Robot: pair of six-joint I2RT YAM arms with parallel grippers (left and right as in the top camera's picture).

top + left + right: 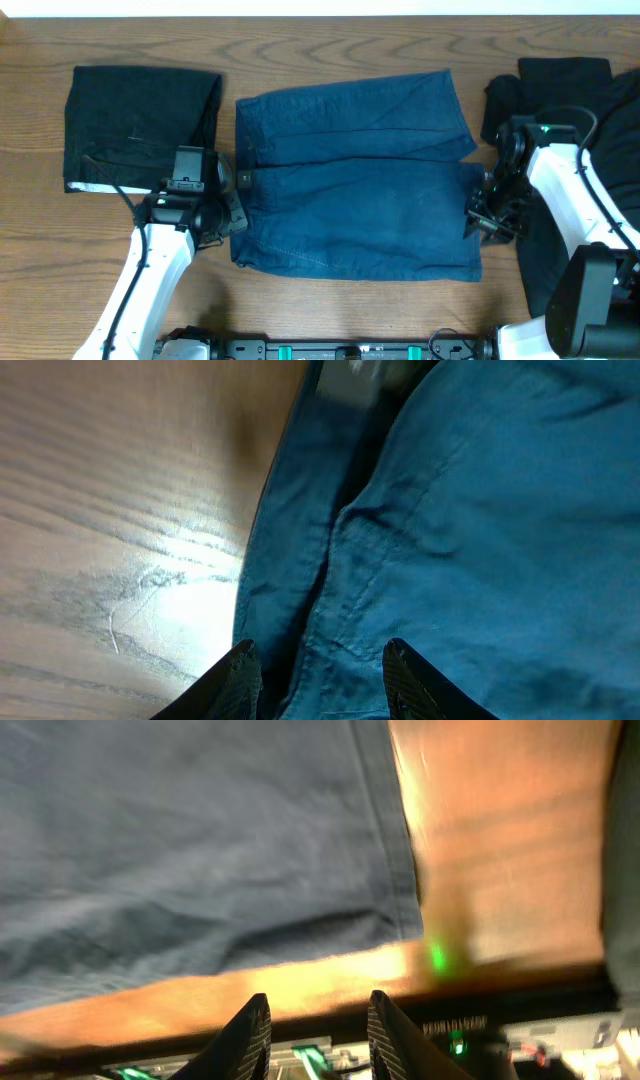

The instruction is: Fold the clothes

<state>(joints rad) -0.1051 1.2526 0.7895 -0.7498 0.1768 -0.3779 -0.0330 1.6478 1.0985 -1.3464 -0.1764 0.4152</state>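
Observation:
The clothes in the middle of the table are a denim-blue shorts-like piece [355, 180], folded over on itself. My left gripper [235, 208] sits at its left edge. In the left wrist view that gripper [320, 660] is open, its fingers [240, 682] hovering well above the denim's seamed edge [430, 530] without pinching it. At the denim's right edge is my right gripper [482, 215]. The right wrist view shows this gripper [318, 1010] open and empty, just off the denim's corner [190, 850] over bare wood.
A folded black garment [140, 125] lies at the back left. More black garments [560, 95] are piled at the right, under and behind the right arm. The table's front edge [420, 982] and the arm bases run close below the right gripper.

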